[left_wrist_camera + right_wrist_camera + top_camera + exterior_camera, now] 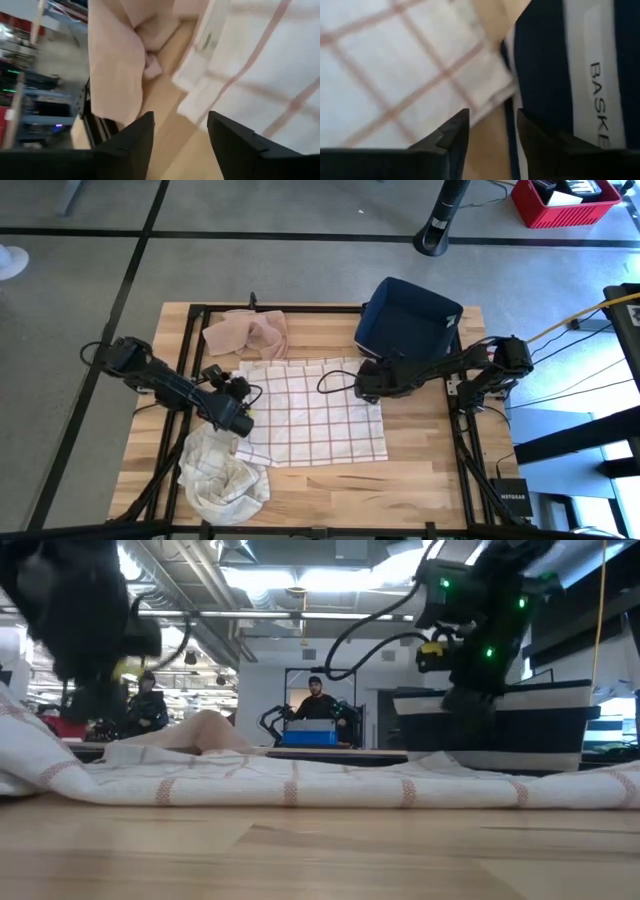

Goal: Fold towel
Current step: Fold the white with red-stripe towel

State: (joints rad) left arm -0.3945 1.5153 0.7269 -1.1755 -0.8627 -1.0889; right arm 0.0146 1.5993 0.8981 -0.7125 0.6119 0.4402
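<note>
A white towel with thin red checks [312, 412] lies spread flat on the middle of the wooden table; in the low view the towel [300, 786] shows as a low sheet. My left gripper [240, 418] hovers open at the towel's left edge, and its wrist view [180, 117] shows bare wood between the fingers, with the towel's far-left corner [200, 85] just ahead. My right gripper [363, 385] is open over the towel's far-right corner [492, 85], next to the basket. Neither gripper visibly touches the cloth.
A pink cloth [250, 332] lies bunched at the far edge, also seen ahead of the left fingers [117, 60]. A crumpled white checked cloth [222, 472] sits near the near-left corner. A navy basket [408, 320] stands far right, close beside the right gripper [570, 65]. Bare wood lies along the near edge.
</note>
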